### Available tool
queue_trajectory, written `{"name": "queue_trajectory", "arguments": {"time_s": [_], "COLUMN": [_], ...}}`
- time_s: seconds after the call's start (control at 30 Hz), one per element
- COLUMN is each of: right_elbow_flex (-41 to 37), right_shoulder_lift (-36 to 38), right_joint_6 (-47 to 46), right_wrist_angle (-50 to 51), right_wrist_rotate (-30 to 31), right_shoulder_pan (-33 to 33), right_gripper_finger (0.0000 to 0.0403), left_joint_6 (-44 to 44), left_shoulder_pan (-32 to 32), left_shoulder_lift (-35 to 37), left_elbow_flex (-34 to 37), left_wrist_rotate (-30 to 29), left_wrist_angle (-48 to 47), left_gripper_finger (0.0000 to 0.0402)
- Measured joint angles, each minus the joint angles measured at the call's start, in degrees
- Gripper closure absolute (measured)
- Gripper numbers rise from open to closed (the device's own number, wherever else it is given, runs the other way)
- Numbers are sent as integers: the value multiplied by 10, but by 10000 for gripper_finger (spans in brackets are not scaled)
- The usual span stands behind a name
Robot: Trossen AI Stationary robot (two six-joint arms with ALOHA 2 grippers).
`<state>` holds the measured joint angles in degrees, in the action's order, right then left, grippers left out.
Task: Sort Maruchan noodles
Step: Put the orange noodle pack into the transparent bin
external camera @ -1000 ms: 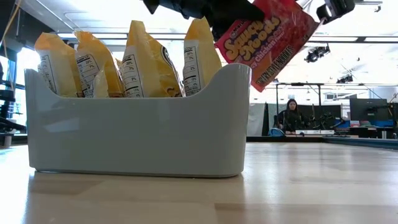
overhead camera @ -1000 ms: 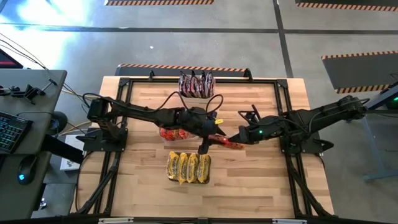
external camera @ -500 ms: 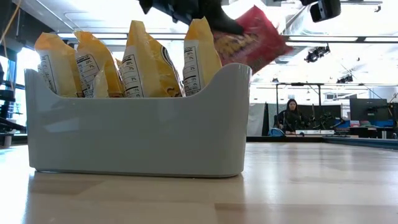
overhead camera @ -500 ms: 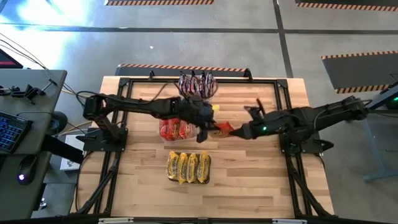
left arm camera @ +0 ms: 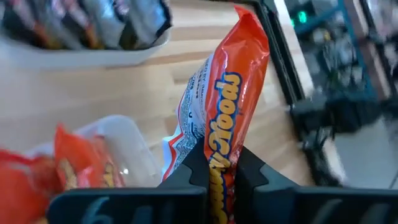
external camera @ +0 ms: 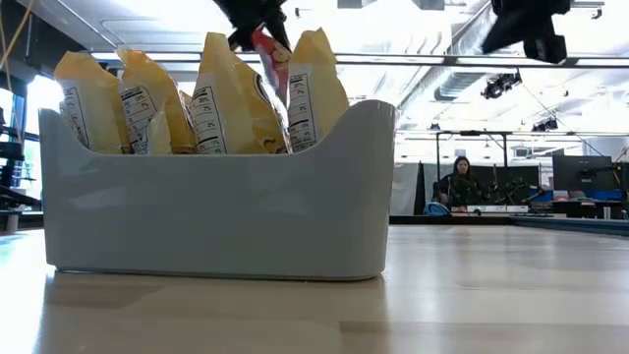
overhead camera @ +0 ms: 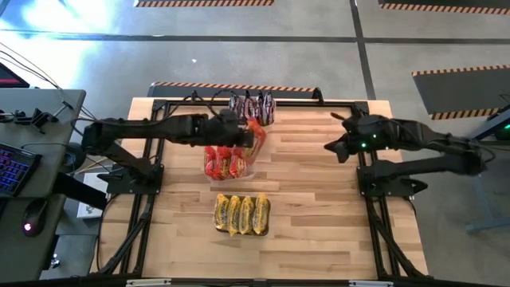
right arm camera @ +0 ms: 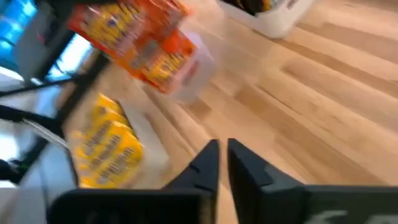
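My left gripper (overhead camera: 247, 138) is shut on a red noodle packet (overhead camera: 256, 135) in the air, just beyond the far right corner of the clear tub (overhead camera: 209, 174) that holds red packets (overhead camera: 226, 164). A tub of yellow packets (overhead camera: 241, 215) stands nearer the front edge. A tub of dark packets (overhead camera: 252, 108) stands at the far edge. In each tub the packets stand on edge in a row. My right gripper (overhead camera: 333, 148) hovers over bare wood on the table's right half, shut on nothing. My left gripper pinches the red packet near one end (left arm camera: 219, 163) between its two fingers, one on each flat face. The fingers reach in from the table's left. The rest of the packet (left arm camera: 231, 87) sticks out past the fingertips, on edge and clear of the table.
The white tub wall (external camera: 216, 197) fills the near left of the low view, with yellow packets (external camera: 231, 93) rising above it. A black frame (overhead camera: 362, 119) runs round the tabletop. Bare wood lies between the tubs and the right arm. A person sits far off in the room beyond (external camera: 460, 182).
The red packet has passed from my right gripper to my left. My left gripper took hold and carried it toward the table's far left, to the red tub, turning it on edge. My right gripper let go and drew back toward the right and far edge.
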<state>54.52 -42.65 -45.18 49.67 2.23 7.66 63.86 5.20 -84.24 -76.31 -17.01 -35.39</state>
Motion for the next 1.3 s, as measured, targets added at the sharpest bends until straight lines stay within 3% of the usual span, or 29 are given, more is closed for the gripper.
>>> {"name": "queue_trajectory", "arguments": {"time_s": [0.1, 0.5, 0.6, 0.97, 1.3], "right_elbow_flex": [0, 0, 0, 0, 0], "right_shoulder_lift": [-1, -5, -6, -25, -27], "right_joint_6": [51, 179, 197, 218, 224], "right_wrist_angle": [17, 21, 21, 19, 19], "right_wrist_rotate": [-31, -103, -103, -128, -133], "right_shoulder_pan": [40, 104, 105, 105, 105], "right_gripper_finger": [398, 401, 400, 402, 403], "left_joint_6": [85, 328, 349, 367, 433], "left_shoulder_pan": [-19, -72, -72, -62, -79], "left_shoulder_lift": [-14, -88, -107, -195, -201], "left_elbow_flex": [0, -23, -52, -110, -113], "left_wrist_rotate": [-36, -101, -123, -120, -79], "left_wrist_angle": [-19, -141, -202, -205, -227], "left_gripper_finger": [393, 394, 394, 394, 394]}}
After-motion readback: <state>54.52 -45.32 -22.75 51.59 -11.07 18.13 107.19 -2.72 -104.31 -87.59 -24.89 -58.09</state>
